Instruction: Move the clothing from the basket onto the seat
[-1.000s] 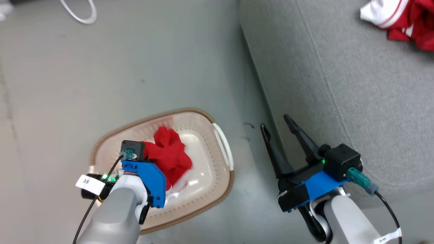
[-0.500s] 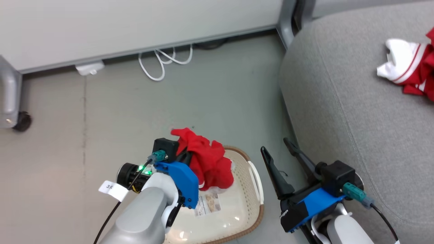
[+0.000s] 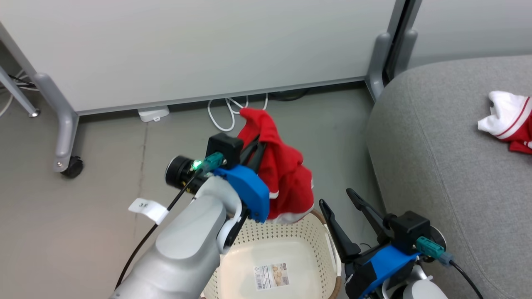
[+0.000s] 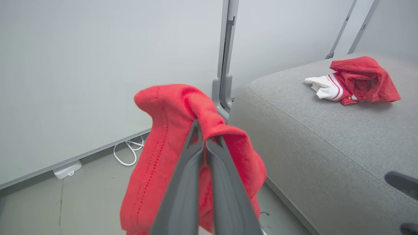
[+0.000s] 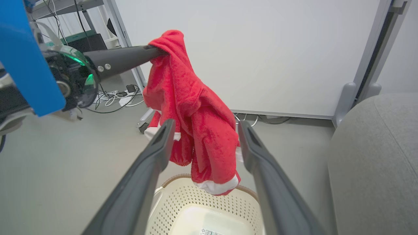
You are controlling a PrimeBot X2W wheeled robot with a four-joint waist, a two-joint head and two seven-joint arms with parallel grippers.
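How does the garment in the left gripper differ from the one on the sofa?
The held garment hangs from the left gripper; the sofa garment lies crumpled on the seat. The held garment shows mostly red; the sofa garment, a large white striped part. Both are red fabric.

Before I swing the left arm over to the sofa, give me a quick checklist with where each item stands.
1. Grip: left gripper shut on the red garment: ok.
2. Hem free of the basket: it hangs right at the rim: cannot tell.
3. Basket emptied: bare bottom and label show, though the forearm hides part: ok.
4. Landing spot: the seat is bare near its edge, and the other garment lies farther back: ok.
5. Path: right gripper, open and empty, stands between basket and seat, so the dangling fabric might brush it: not ok.
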